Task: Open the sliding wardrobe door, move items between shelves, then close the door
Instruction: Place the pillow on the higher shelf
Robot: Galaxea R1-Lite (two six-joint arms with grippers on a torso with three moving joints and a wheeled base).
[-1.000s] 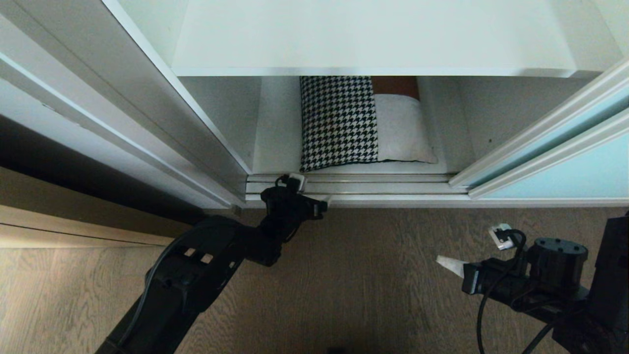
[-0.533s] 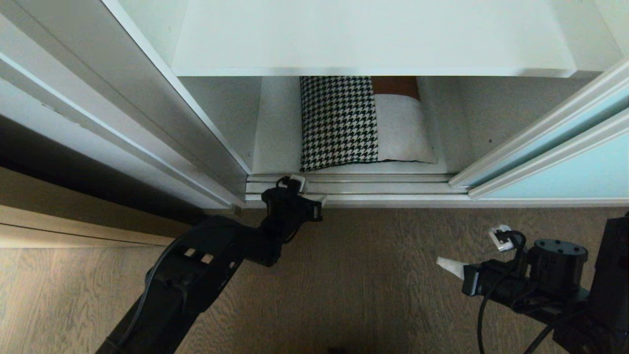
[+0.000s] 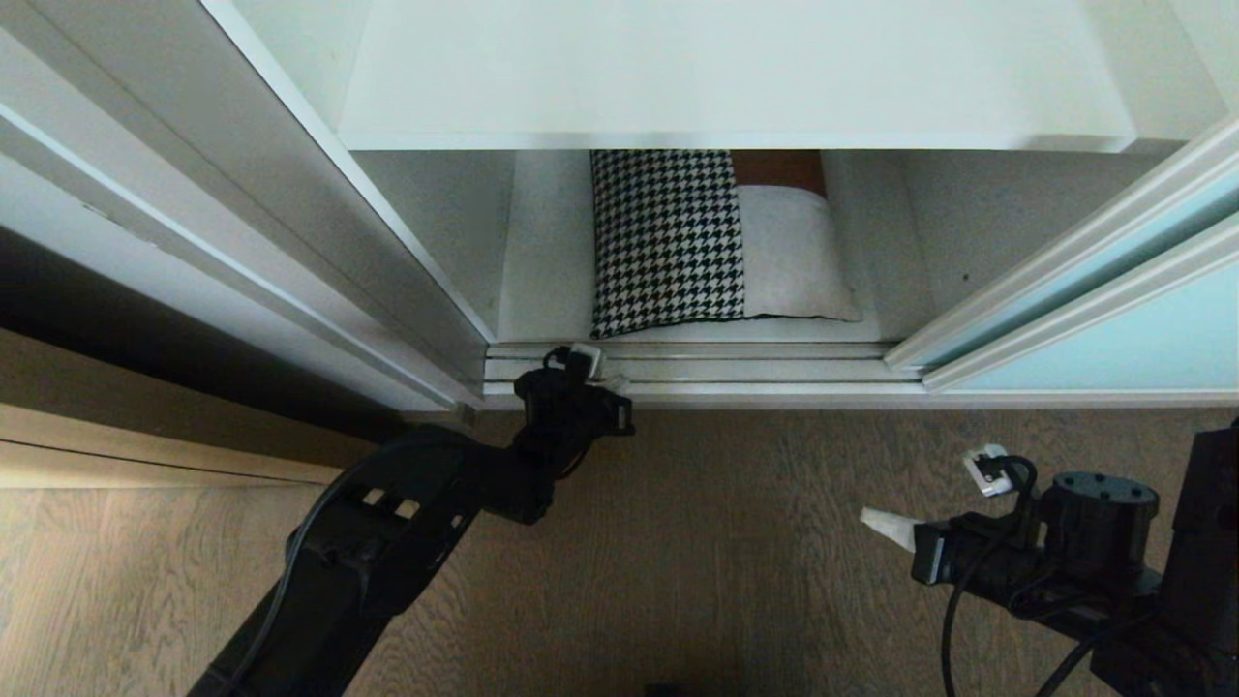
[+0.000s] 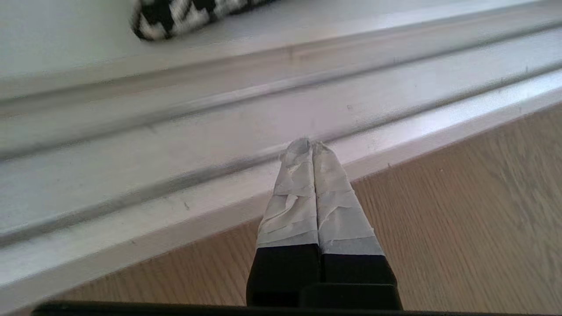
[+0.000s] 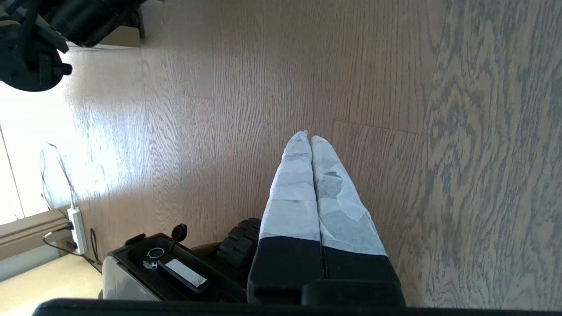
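Note:
The houndstooth, brown and cream cushion [image 3: 697, 242] lies on the lower white shelf [image 3: 542, 281], its back part hidden under the upper shelf [image 3: 736, 77]. The frosted blue-green sliding wardrobe door [image 3: 1113, 348] stands off to the right, so the opening is uncovered. My left gripper [image 3: 618, 387] is shut and empty, low at the silver floor track [image 3: 755, 373] just in front of the cushion's near left corner. In the left wrist view its taped fingertips [image 4: 307, 145] press together over the track [image 4: 219, 145], with a cushion corner [image 4: 175, 17] beyond. My right gripper [image 3: 876, 521] hangs shut over the floor on the right.
Grey-white frame panels [image 3: 290, 203] rise on the left of the opening. Wood-grain floor [image 3: 726, 542] fills the foreground. In the right wrist view the shut right gripper [image 5: 307, 137] points at the floor, with the robot's black base [image 5: 175, 272] and a power strip [image 5: 78, 228] behind it.
The left gripper's fingers have closed from spread wide to pressed together, staying at the floor track. The right arm and the cushion have not moved.

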